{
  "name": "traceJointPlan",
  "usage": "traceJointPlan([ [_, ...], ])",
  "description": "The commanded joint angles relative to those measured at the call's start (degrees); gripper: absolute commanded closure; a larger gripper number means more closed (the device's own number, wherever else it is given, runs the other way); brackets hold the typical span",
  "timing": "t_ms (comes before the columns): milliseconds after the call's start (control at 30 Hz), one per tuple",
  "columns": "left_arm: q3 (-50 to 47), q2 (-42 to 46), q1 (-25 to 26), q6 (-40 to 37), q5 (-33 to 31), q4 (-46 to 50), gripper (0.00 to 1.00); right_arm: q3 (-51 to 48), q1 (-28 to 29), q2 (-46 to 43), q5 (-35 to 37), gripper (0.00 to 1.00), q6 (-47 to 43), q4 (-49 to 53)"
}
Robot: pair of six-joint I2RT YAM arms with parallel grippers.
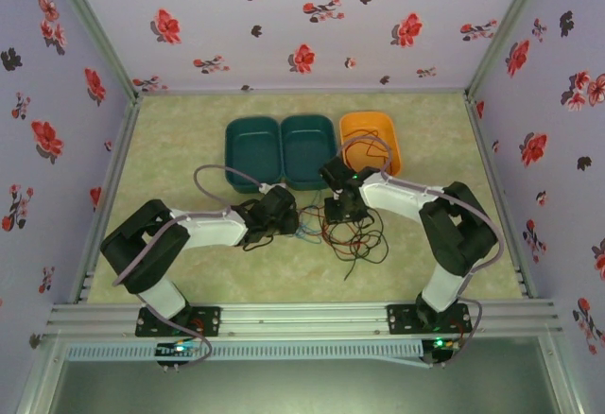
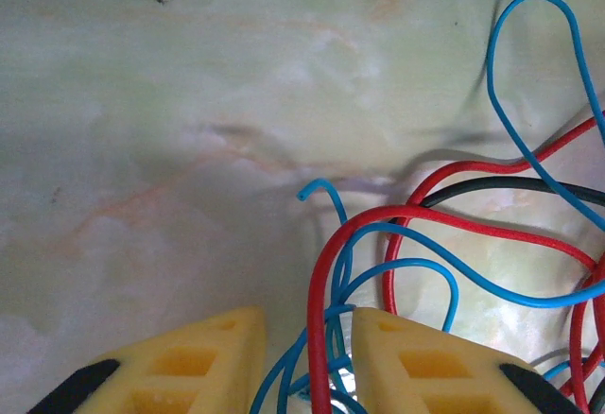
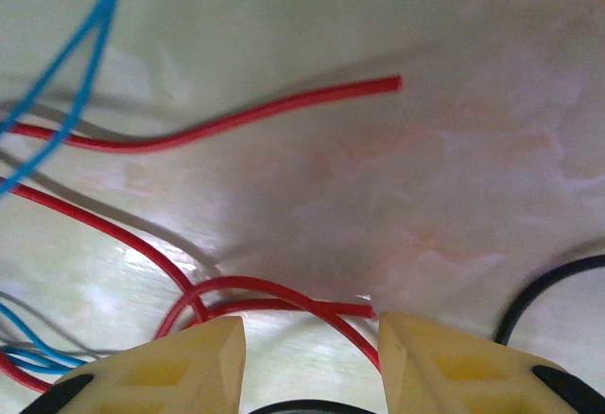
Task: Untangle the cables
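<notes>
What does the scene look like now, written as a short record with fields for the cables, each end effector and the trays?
cables: cables in red, blue and black, tangled on the table between the two arms
left end effector: left end effector has red and blue cables running between its fingers; grip unclear
right end effector: right end effector is open over a red cable loop
trays: two teal trays and one orange tray at the far side

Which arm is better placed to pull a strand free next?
Left, probably: red and blue cables run between the fingers of the left gripper; the right gripper is open over one red loop.
</notes>
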State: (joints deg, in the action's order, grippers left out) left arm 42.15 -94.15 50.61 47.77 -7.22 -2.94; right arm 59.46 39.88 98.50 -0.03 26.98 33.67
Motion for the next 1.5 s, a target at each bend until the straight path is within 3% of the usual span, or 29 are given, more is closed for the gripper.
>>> traceJointPlan([
  [0, -0.9, -0.4, 0.7, 1.3, 2.9, 6.0, 0.69, -1.6, 0.5, -0.3, 0.5, 0.57, -0.9, 2.1],
  [433, -1.3, 0.2, 0.7, 1.5, 2.9, 6.1, 0.69, -2.1, 0.8, -0.8, 5.8, 0.49, -2.7, 0.8],
  [667, -1.5, 0.3, 0.7, 1.4, 2.9, 6.0, 0.69, -0.9, 0.8, 0.8, 0.4, 0.46, -6.0, -4.4],
  [1067, -1.8, 0.5, 0.8, 1.6, 2.9, 5.7, 0.68, -0.5, 0.8, 4.5, -2.4, 0.44, -9.2, -7.7],
  [1233, -2.3, 1.0, 0.9, 1.7, 2.9, 5.7, 0.68, -0.9, 0.8, 4.7, -5.8, 0.57, -9.6, -8.2],
  [1467, -5.2, 4.5, 0.8, 3.7, 1.2, 5.2, 0.69, -2.5, 3.0, 3.4, -7.4, 0.95, -8.8, -8.9],
])
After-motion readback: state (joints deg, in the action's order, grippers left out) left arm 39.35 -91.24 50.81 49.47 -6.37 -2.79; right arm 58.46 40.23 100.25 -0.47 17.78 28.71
